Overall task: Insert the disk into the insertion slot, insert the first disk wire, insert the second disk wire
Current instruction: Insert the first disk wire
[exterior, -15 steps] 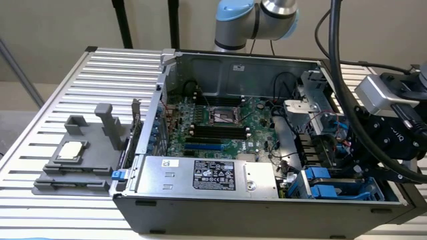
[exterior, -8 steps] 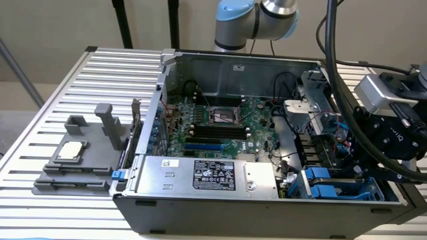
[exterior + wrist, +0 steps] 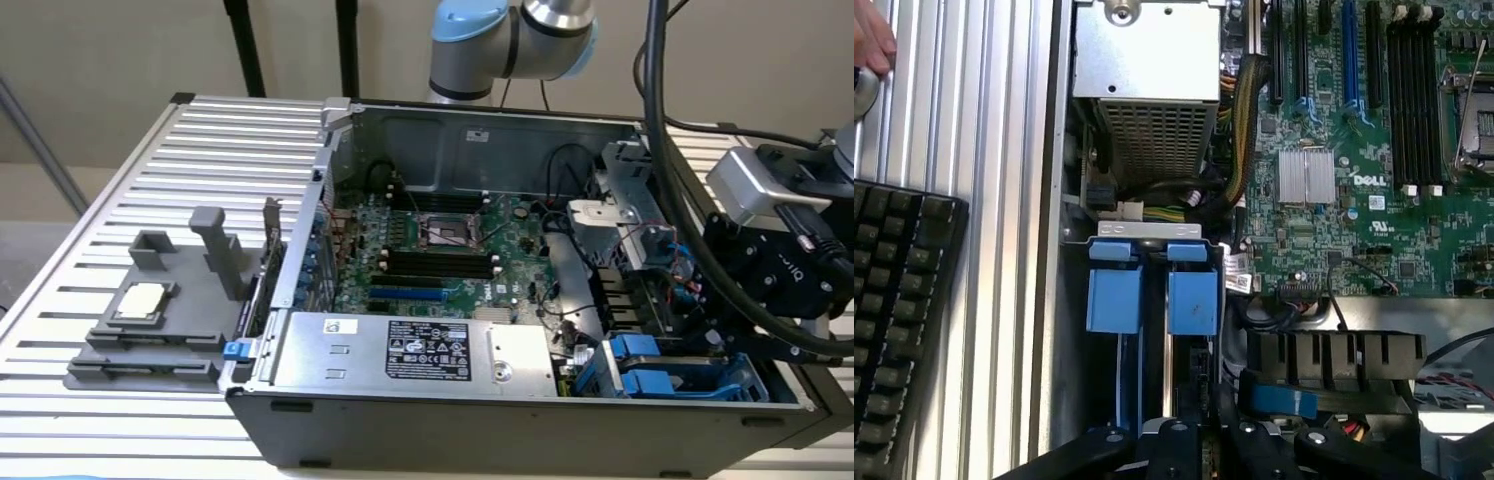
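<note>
Alignment matters most in the step judged to be in hand, the fitting of a wire. In the exterior view the gripper (image 3: 731,335) is seen low over the near corner of the case (image 3: 534,425), on the exterior view's right. It is just above the blue carrier of the disk (image 3: 651,383), which appears to be already seated. A plug would best be held square to its socket and pushed straight. Loose cables (image 3: 674,265) should be kept out of the path, and no sideways load put on the carrier. The fingertips are masked here by the gripper body and the case wall.

In the wrist view the fingers (image 3: 1172,445) are shown almost together, a narrow claw. Their tips are dark against the dark bay, so it cannot be told whether a plug is pinched between them. Just beyond them, two blue tabs (image 3: 1192,300) mark the slot (image 3: 1149,231), where the disk is seen edge-on and largely hidden between its rails. A blue connector (image 3: 1279,395) lies beside the fingers under a black shroud (image 3: 1334,350), and what it belongs to is unclear. Outside the case, a keyboard (image 3: 894,300) and part of a hand (image 3: 869,40) are cropped.
</note>
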Controlling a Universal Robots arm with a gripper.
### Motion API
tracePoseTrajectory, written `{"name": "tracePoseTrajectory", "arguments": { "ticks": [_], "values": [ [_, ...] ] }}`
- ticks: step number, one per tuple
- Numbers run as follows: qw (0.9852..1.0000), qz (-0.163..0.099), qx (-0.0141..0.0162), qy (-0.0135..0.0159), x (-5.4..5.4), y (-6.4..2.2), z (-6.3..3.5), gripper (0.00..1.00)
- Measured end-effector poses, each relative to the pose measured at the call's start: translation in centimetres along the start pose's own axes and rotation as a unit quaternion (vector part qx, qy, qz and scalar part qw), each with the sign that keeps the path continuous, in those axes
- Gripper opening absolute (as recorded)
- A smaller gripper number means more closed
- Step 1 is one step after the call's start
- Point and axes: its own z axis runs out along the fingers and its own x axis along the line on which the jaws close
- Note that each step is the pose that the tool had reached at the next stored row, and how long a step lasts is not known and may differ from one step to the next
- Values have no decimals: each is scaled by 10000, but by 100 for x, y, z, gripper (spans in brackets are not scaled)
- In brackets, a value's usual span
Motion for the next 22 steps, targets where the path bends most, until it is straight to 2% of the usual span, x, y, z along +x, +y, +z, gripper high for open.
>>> {"name": "tracePoseTrajectory", "arguments": {
  "ticks": [5, 11, 15, 19, 22],
  "values": [
    [10000, 19, -2, 3, -3, -1, 4, 16],
    [10000, 66, -19, 29, -1, -10, 41, 16],
    [9999, 98, -46, 47, -1, -20, 58, 16],
    [9999, 127, -86, 68, -1, -29, 67, 16],
    [9998, 138, -112, 63, 0, -28, 71, 18]
  ]
}}
